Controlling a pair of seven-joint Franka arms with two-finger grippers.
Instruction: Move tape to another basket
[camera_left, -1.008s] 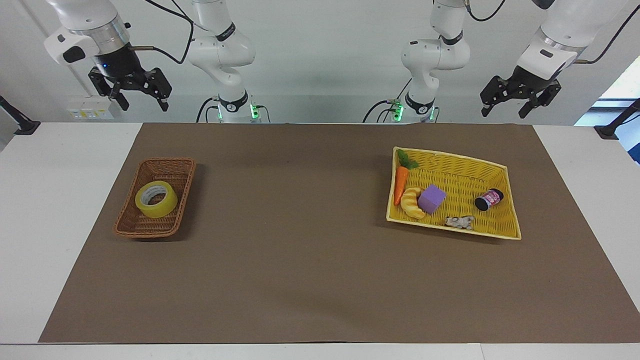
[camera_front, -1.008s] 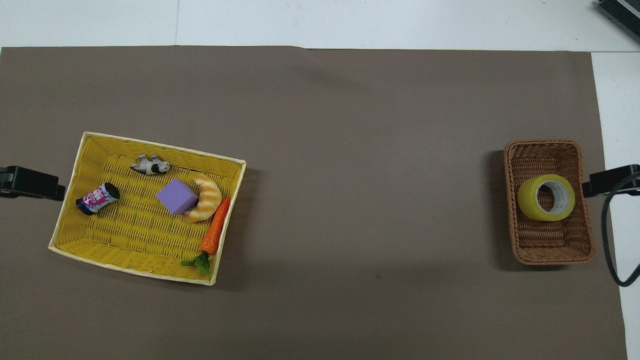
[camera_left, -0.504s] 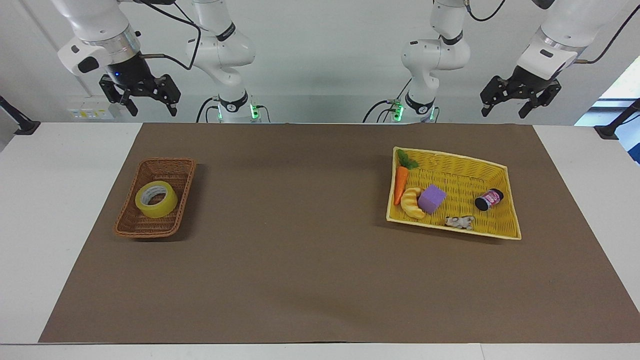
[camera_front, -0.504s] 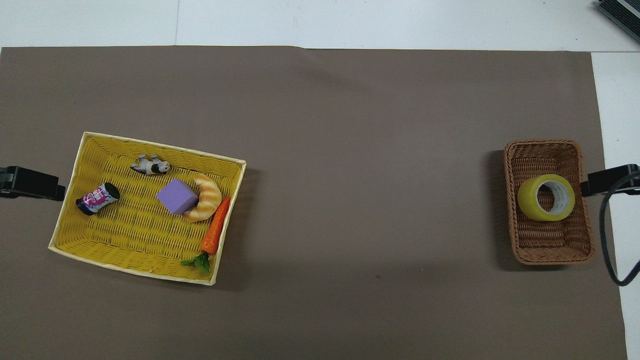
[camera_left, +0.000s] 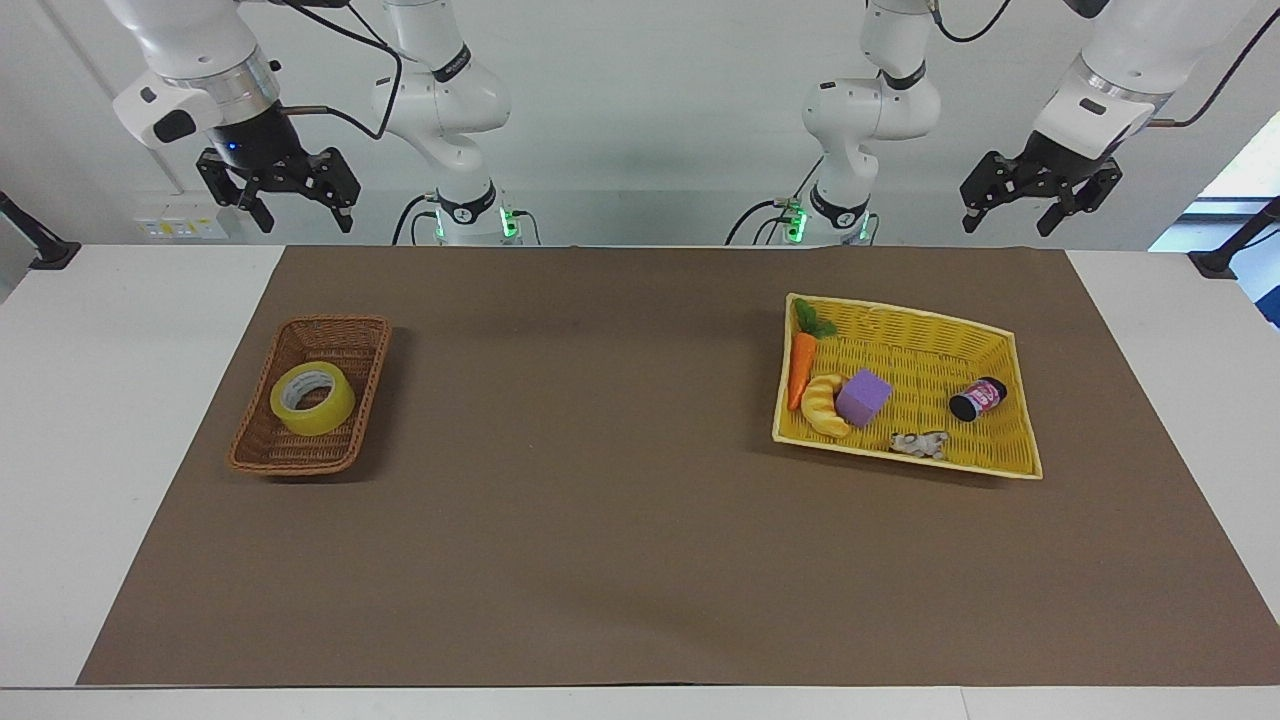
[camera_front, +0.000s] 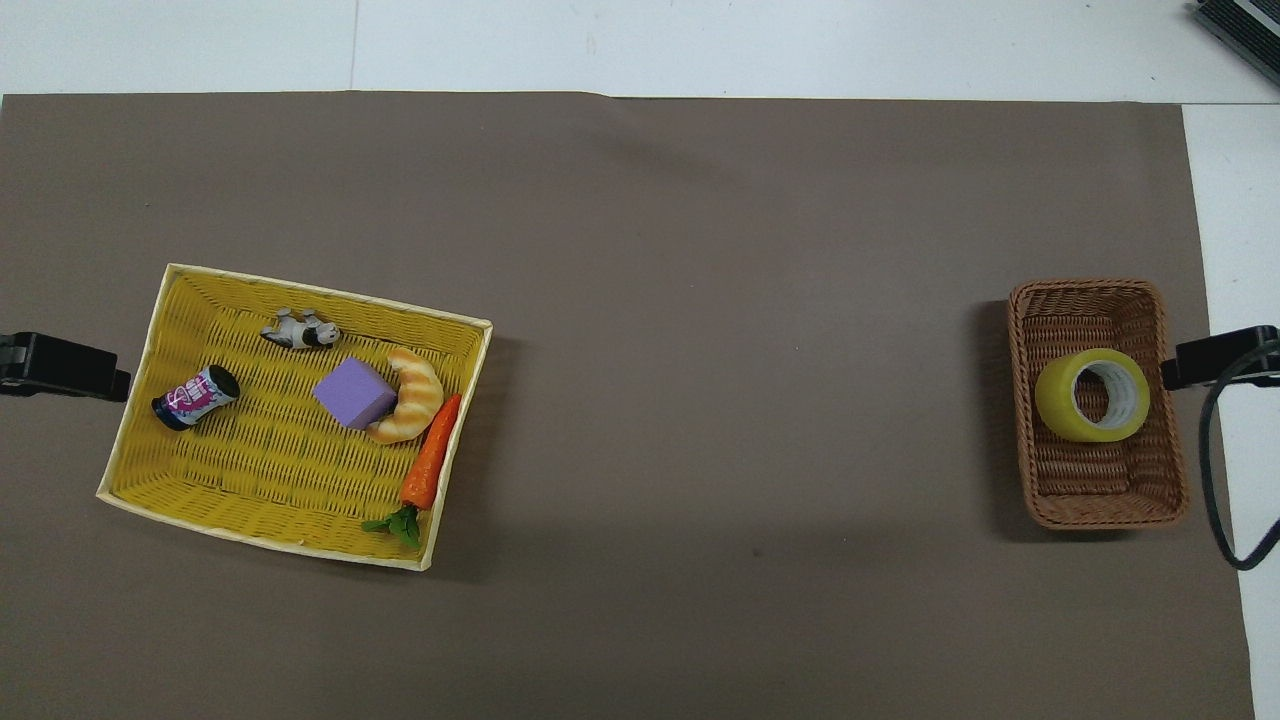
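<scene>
**A:** Where's your roll right now?

**B:** The tape (camera_left: 312, 399) lies tilted in the brown wicker basket (camera_left: 262, 445) at the right arm's end of the worktop (camera_left: 600, 560), its hole facing up and slightly away from the robots. Nothing is touching it.

**A:** How will it handle?

**B:** I'd judge it stiff and fairly light: a wide band of glossy yellow film wound on a pale rigid core. The outer face looks slick, so you'd do better pinching through the wall, one finger in the hole and one outside, than squeezing across the whole roll. It leans on the weave, so expect it to rock as you make contact.

**A:** And the grippers?

**B:** The right gripper (camera_left: 293, 205) hangs high above the worktop, on the tape's end, fingers spread and empty. The left gripper (camera_left: 1013, 211) waits high at the other end, also spread and empty.

**A:** What's the destination like?

**B:** The yellow basket (camera_left: 1018, 465), larger, flat-bottomed, with low sloped woven sides, sits toward the left arm's end. It already holds a carrot (camera_left: 801, 369), a croissant (camera_left: 824, 406), a purple block (camera_left: 863, 397), a small can (camera_left: 977, 399) and a little animal figure (camera_left: 920, 444). The bare weave between block and can looks like your best landing spot.
</scene>
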